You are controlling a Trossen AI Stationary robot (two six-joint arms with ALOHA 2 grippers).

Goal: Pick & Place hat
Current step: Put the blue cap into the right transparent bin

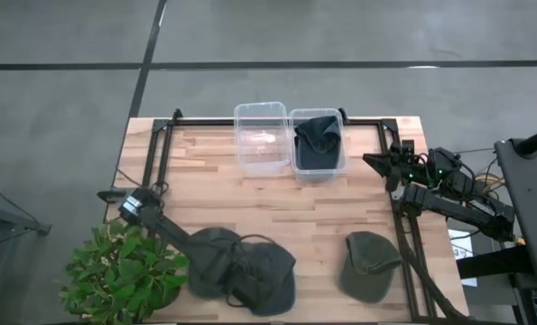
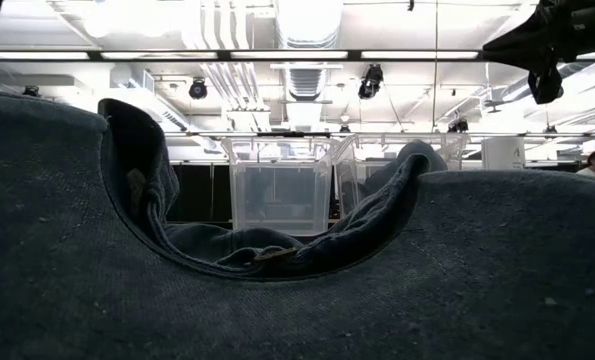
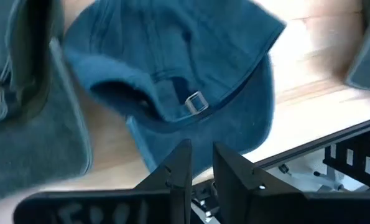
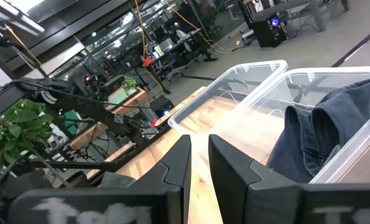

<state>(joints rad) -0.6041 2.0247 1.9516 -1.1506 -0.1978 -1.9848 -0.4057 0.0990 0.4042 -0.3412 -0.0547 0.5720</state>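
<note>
A blue denim cap lies near the table's near edge, its strap buckle facing up. In the low view the blue denim cap fills the foreground. My left gripper hovers well above its brim, fingers shut with nothing between them, and it sits over the cap in the high view. An olive cap lies beside it to the left. A green cap rests farther right. My right gripper waits shut beside the bins.
Two clear bins stand at the far middle: the left bin holds nothing, and the right bin holds a dark hat. A potted plant sits at the near left corner. Black frame rails run along the table's sides.
</note>
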